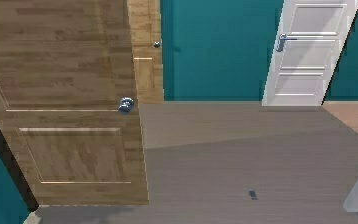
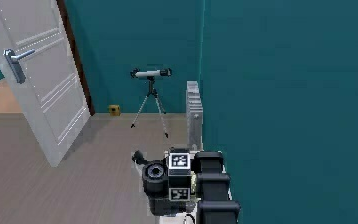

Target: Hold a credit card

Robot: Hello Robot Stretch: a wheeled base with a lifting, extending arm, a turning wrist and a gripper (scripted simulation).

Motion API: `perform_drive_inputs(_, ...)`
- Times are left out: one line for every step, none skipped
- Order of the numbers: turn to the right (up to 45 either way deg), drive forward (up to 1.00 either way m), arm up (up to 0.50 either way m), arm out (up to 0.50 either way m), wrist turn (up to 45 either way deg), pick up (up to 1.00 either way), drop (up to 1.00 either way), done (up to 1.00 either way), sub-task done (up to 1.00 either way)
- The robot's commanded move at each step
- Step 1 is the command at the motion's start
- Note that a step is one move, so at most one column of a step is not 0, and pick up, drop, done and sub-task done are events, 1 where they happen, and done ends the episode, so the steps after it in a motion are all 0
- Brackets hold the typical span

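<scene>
Jaws, arm [image 2: 213, 192] foreground; telescope [image 2: 150, 74], radiator [image 2: 193, 110] beyond; wooden door [image 1: 72, 100] open ahead.

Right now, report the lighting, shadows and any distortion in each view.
Forward view: even light, no glare; a slanted tone boundary crosses the floor; the wooden door leans, a lens effect only. Arm side view: soft light; the white door leans likewise; the telescope shows no glare.

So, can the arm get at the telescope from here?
Doubtful: the white radiator stands straight out from the arm, just beside the telescope, so extending would likely meet it first.
</scene>
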Motion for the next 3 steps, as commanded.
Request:
perform_drive_inputs(0.0,0.0,-0.3,0.0,0.0,0.0,0.0,0.0,0.0)
perform_drive_inputs(0.0,0.0,0.0,0.0,0.0,1.0,0.0,0.0,0.0)
perform_drive_inputs(0.0,0.0,0.1,0.0,0.0,0.0,0.0,0.0,0.0)
